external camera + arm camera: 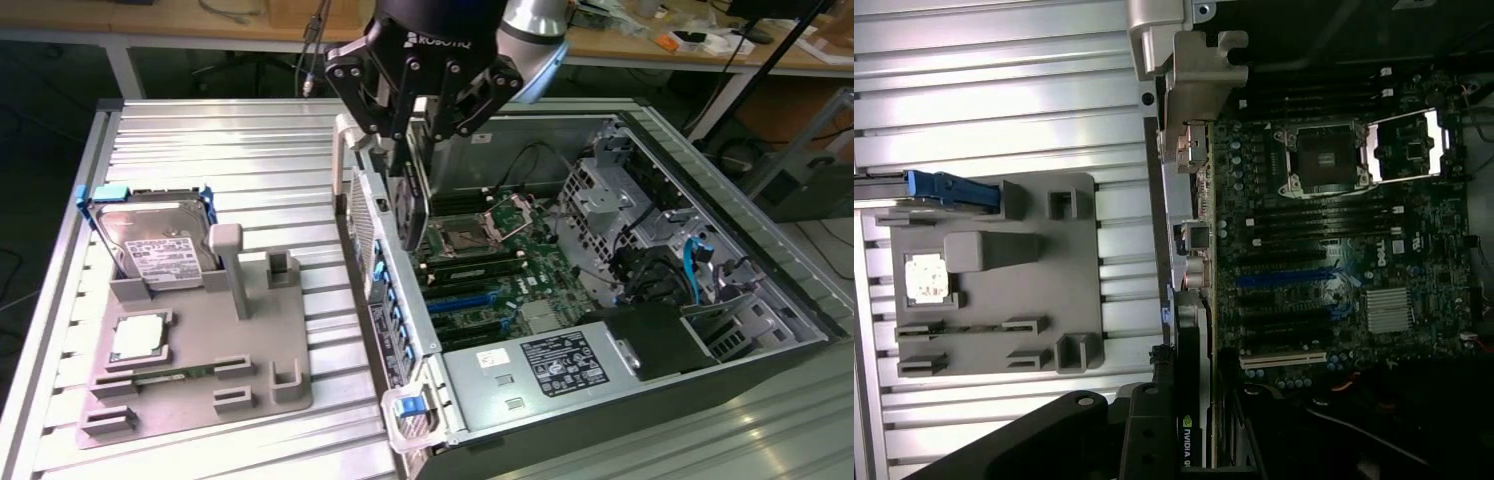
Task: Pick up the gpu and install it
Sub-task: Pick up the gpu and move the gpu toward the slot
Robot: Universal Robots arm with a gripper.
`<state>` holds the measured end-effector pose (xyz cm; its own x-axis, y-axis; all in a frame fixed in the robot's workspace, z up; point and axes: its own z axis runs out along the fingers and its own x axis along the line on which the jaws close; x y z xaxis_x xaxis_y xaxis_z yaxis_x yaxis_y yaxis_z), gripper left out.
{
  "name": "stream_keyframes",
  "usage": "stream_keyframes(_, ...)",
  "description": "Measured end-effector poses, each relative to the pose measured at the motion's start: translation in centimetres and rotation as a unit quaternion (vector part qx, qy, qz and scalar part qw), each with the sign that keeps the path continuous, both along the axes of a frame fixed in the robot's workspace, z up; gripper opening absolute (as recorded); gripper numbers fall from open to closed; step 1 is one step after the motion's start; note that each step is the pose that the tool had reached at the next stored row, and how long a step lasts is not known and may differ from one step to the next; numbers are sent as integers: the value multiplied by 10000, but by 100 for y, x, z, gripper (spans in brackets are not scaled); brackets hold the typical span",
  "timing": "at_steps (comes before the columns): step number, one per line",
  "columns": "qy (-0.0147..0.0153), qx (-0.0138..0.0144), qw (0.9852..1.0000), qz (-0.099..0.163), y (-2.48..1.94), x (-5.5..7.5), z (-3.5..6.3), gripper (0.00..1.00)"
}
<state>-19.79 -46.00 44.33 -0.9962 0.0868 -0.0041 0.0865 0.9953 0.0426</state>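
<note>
The gpu is a thin dark card hanging on edge over the open computer case, near the wall on the exterior view's left. My gripper is shut on its upper edge. Its lower end hangs well above the motherboard, by the rear wall and above the blue slots. The wrist view looks along the gpu edge-on, with my gripper around it. Beyond lie the motherboard, a blue slot and a white slot.
A grey fixture tray lies on the ribbed metal table, on the exterior view's left, holding a hard drive and a square chip. The case's perforated rear wall stands beside the card. Drive cages and cables fill the case's far side.
</note>
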Motion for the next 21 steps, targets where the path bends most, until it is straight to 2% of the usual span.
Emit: stream_keyframes(21, 0, 0, 10000, 0, 0, 175, 0, 27)
